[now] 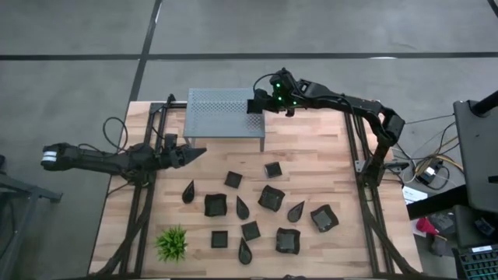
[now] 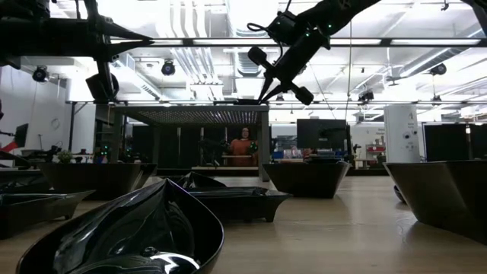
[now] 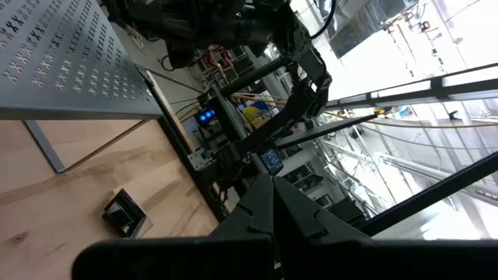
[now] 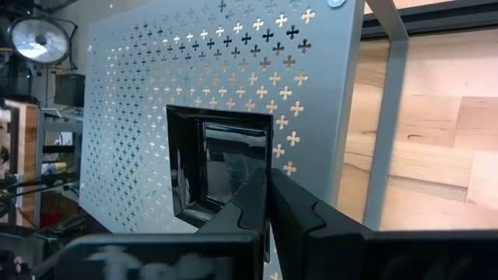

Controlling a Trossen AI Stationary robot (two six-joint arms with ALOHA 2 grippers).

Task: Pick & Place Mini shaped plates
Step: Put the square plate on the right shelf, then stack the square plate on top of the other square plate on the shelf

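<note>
On grey rack [image 1: 218,109]: square plate [image 4: 226,167] under shut right hand [image 4: 268,183].

A grey concrete floor [image 1: 78,47] crossed by dark seams surrounded the pale wooden table [image 1: 311,148]; white ceiling ducts [image 2: 190,23] ran overhead under bright lighting.

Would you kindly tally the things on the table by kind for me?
Square black plates: 9
Teardrop black plates: 4
Green plant: 1
Grey perforated rack: 1
Total: 15
</note>
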